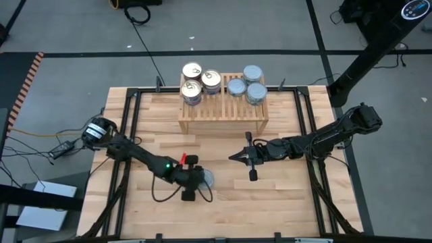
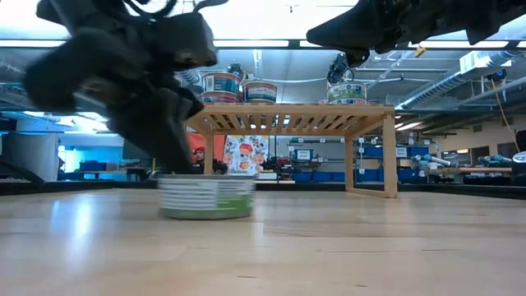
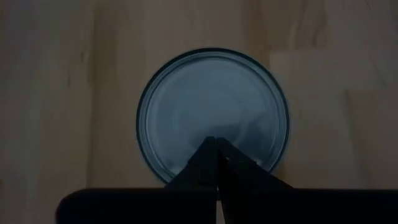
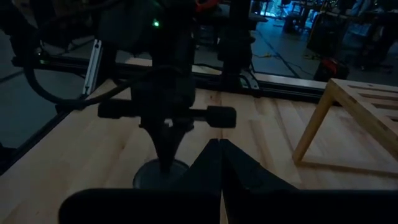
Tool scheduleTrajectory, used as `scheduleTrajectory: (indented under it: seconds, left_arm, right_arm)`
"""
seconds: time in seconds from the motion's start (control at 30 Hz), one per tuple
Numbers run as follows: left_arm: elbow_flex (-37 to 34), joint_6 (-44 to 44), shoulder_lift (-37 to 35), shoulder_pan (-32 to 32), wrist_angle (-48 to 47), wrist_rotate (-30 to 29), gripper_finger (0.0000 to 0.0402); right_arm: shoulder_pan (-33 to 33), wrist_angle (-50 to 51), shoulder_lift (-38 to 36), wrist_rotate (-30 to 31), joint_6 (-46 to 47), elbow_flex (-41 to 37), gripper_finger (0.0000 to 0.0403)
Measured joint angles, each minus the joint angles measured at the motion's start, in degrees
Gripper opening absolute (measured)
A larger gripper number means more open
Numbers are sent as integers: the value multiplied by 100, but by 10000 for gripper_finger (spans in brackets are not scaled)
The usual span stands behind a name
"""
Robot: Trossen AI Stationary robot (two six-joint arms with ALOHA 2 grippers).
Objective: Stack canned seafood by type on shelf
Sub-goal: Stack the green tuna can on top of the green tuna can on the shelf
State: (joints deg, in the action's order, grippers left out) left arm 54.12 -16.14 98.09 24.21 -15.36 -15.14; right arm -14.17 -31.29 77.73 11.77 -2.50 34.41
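Note:
A tin with a blue-grey silver top (image 1: 206, 179) (image 3: 211, 112) stands alone on the plank table near its front, resting on its base (image 2: 205, 199). My left gripper (image 3: 216, 152) (image 4: 166, 163) is shut and points steeply down at that top. My right gripper (image 1: 233, 157) (image 4: 219, 146) hangs shut over the table's middle, holding nothing. On the wooden shelf (image 1: 223, 111) at the far side, three gold tops (image 1: 192, 70) show on the left and three silver tops (image 1: 252, 73) on the right. My left gripper's shut fingertips (image 4: 165, 158) come from above, slanting down, at the tin's flat top (image 3: 208, 127), inside its rim. The tin stands upright on the table. I cannot tell whether the tips touch the lid or hang just over it.
The shelf's legs (image 2: 386, 164) stand on the far half of the table, with open space under its slatted top (image 2: 288, 119). A black frame rail (image 4: 280, 81) runs along the table's edges. Bare planks (image 1: 283, 196) lie around the lone tin.

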Motion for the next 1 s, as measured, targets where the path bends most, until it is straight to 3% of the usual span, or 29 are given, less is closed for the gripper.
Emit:
scheduleTrajectory:
  seconds: [0.27,0.37,0.53,0.73,1.0]
  left_arm:
    - [-3,532,213,-426,882,22,3]
    - [80,523,180,-568,775,46,3]
    - [387,-362,-24,-701,326,-198,11]
    - [705,-1014,-14,-771,-525,-162,56]
    - [452,-1870,-14,-1149,-622,487,117]
  right_arm:
    - [0,11,0,0,0,0,8]
    - [0,10,0,0,0,0,8]
    - [0,27,0,0,-2,0,8]
    - [-1,53,0,0,-2,0,8]
    - [-2,59,0,0,-2,0,8]
